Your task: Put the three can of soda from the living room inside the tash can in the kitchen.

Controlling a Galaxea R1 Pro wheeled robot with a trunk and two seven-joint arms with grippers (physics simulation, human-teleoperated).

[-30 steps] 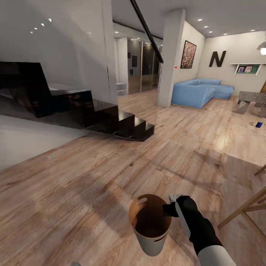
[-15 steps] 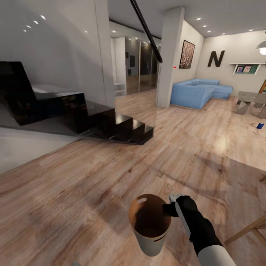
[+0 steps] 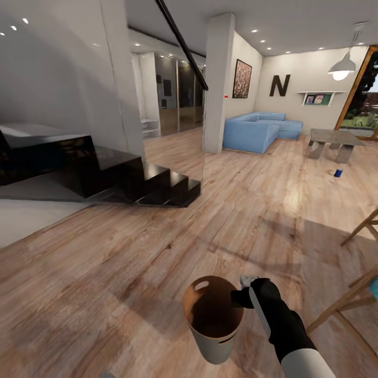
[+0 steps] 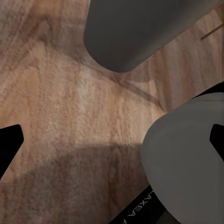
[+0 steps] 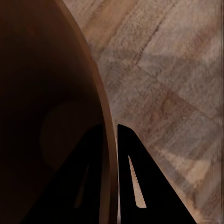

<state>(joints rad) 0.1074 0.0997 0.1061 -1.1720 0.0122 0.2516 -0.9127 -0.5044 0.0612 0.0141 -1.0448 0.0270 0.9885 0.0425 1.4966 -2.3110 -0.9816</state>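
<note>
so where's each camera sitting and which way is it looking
Head view: on the robot's head, looking forward and down across the wood floor toward a blue sofa; the right arm carries the bin.
Left wrist view: near the left pincer, looking down at floor; grey robot body parts show.
Right wrist view: along the right pincer, its fingers astride the bin's rim.
Shared: head and right wrist both show the bin and floor.

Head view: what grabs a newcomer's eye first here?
The trash can, low in the middle of the view, hangs above the wood floor with the right gripper clamped on its rim, one of the jaws inside the brown wall and one outside. Beyond it, glossy black stairs rise at left, and a blue sofa sits far back by a wall with a big letter N.
</note>
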